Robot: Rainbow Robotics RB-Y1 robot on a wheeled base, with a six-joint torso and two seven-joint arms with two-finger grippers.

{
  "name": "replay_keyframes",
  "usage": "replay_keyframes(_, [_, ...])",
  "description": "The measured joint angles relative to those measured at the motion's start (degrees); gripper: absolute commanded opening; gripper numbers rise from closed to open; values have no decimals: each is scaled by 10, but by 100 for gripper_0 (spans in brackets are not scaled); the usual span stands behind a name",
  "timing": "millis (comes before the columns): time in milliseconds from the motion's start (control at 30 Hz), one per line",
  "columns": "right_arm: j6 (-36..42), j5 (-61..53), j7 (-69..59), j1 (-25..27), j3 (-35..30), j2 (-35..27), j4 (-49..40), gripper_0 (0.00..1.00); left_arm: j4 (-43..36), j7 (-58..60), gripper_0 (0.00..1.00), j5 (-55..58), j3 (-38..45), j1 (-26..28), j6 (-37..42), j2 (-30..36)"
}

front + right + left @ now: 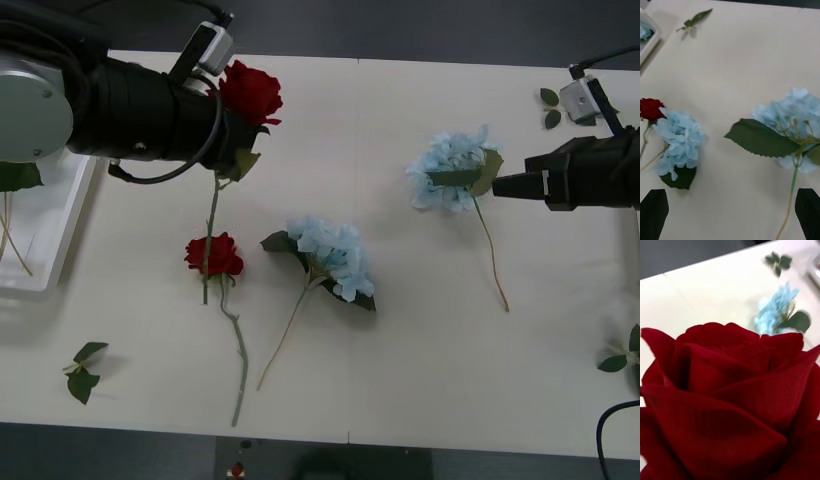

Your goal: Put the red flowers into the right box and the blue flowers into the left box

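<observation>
My left gripper (pixel 236 138) hangs above the table's back left, shut on a red flower (pixel 250 92) just under the bloom, its stem dangling down. That bloom (pixel 730 397) looms close in the left wrist view. A second red flower (pixel 213 255) lies below it on the table. One blue flower (pixel 335 255) lies mid-table, another (pixel 455 170) at the right. My right gripper (pixel 498 185) hovers open beside that one's stem, black fingers (pixel 655 210) wide apart, its leaf and head (pixel 797 112) just ahead. The left box (pixel 45 235) holds stems. The right box is barely in view.
Loose leaf sprigs lie at the front left (pixel 82 370), back right (pixel 550 108) and right edge (pixel 625 355). The table's front edge runs close below the lying rose's stem. Open tabletop lies between the two blue flowers.
</observation>
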Motion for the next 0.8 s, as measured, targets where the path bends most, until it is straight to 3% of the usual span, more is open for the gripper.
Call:
replay_keyframes(400, [53,-153,-24,1,-26,0,-1,99,1,266,0,-115,18,-66,0,-132])
replay_keyframes(600, [52,-217,-66,1,-20,0,-2,99,54,313,0,-221,28,-92,0,-222])
replay_keyframes(800, [33,-257,-68,1,1,2,-3,99,95,524,0,-358,28,-114,0,-310])
